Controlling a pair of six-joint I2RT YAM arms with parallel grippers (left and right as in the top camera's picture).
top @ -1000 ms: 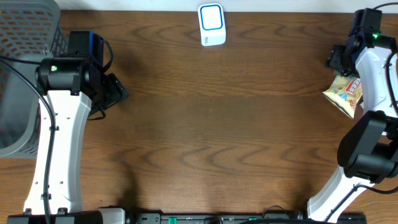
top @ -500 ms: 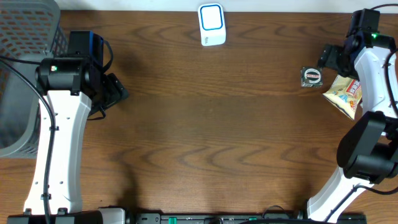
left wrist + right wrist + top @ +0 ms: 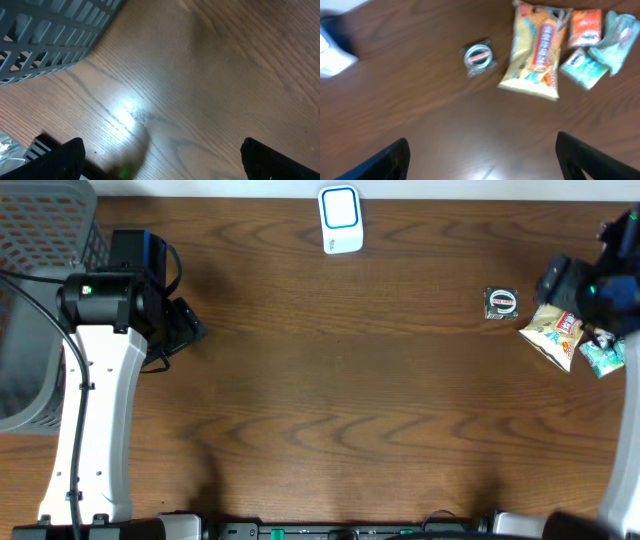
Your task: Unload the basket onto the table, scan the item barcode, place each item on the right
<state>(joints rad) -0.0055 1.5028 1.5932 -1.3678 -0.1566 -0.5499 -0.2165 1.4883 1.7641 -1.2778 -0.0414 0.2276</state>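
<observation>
Dark wood table (image 3: 330, 410) from above, robot side at the bottom.

Closest, at the right edge: a huddle of snack packets, namely a teal packet (image 3: 603, 358), a yellow snack bag (image 3: 553, 332) and an orange packet (image 3: 585, 25) visible only from the right wrist. Right gripper (image 3: 481, 145) above them, fingers spread wide, holding nothing, blurred in the overhead view.

Just left of the bag and apart from it: a small square dark box with a round white label, probably the thing to scan, barcode too small to make out.

On the left at about the same depth: left gripper (image 3: 190, 328), likewise wide open and empty, over bare wood just beside a grey slatted basket (image 3: 40, 280).

Farthest back, mid-table: white barcode scanner (image 3: 340, 220) with a blue-framed window, well apart from every item.

Likely risks:
- Closing off-centre on the slippery wrap and flicking the round item away.
- Catching the yellow bag's edge along with it, given how near.
- Presenting the wrong face to the scanner, with the barcode's side unknown from here.
</observation>
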